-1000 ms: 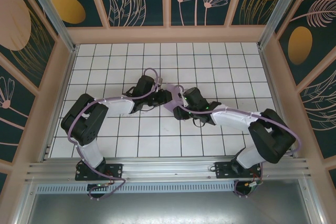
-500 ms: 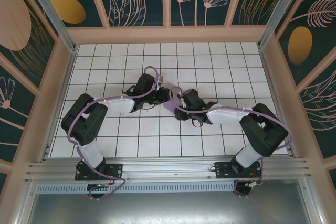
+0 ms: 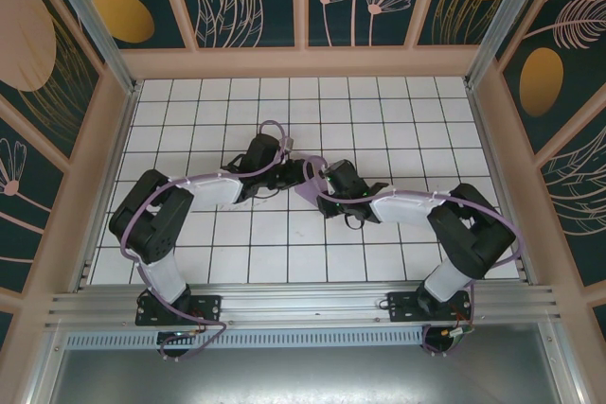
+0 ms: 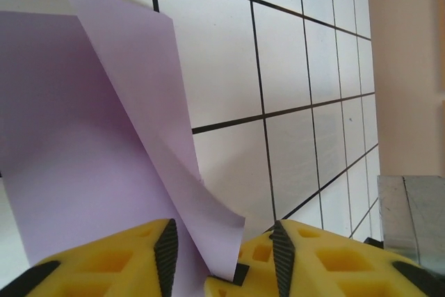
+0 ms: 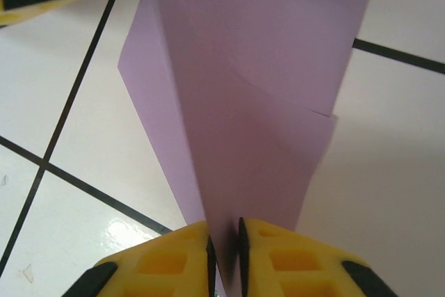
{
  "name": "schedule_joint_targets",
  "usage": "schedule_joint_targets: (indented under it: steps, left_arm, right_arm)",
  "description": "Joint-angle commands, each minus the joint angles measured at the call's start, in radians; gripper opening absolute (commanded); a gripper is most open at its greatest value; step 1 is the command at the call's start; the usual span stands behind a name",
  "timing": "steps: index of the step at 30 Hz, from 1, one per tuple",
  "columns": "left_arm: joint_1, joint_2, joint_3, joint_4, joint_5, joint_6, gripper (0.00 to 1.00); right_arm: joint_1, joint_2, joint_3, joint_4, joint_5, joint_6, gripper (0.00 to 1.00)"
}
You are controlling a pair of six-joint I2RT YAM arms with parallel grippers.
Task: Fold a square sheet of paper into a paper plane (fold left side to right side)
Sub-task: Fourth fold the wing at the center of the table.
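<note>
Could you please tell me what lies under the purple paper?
White tiled table shows around and below the paper, which the right gripper pinches at one edge. The tiles directly beneath the sheet are covered, so anything lying there cannot be seen.

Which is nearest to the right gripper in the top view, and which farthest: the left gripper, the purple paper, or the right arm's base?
1. purple paper: at the table's middle, pinched in the right gripper.
2. left gripper: just to the left, across the paper.
3. right arm's base: at the table's near edge, on the right, clearly farthest.
</note>
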Motion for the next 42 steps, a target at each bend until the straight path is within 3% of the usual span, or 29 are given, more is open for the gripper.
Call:
schedule_joint_targets:
  steps: [1, 5, 10, 13, 17, 29, 42]
  left_arm:
    - [-0.001, -0.069, 0.001, -0.04, -0.039, 0.022, 0.51]
    - [0.006, -0.118, -0.003, -0.088, -0.073, 0.045, 0.63]
    - [0.031, -0.183, -0.044, -0.107, -0.121, 0.039, 0.69]
    - [0.036, -0.183, -0.066, -0.101, -0.119, 0.039, 0.59]
    - [0.033, -0.104, -0.074, -0.046, -0.032, 0.024, 0.46]
    - [0.01, 0.06, -0.005, 0.002, 0.021, 0.016, 0.49]
    - [-0.005, 0.134, 0.032, 0.013, 0.016, 0.001, 0.51]
  right_arm:
    - [0.01, 0.014, 0.017, 0.009, 0.001, 0.006, 0.15]
    - [0.009, 0.022, 0.021, 0.009, -0.02, 0.005, 0.1]
    - [0.001, 0.022, 0.023, 0.016, -0.065, 0.013, 0.08]
    - [-0.013, 0.017, 0.022, 0.032, -0.12, 0.021, 0.07]
    - [-0.024, 0.028, 0.031, 0.038, -0.189, 0.027, 0.06]
    - [-0.076, 0.034, 0.004, 0.081, -0.3, 0.054, 0.04]
    - [-0.086, 0.063, 0.004, 0.074, -0.321, 0.047, 0.04]
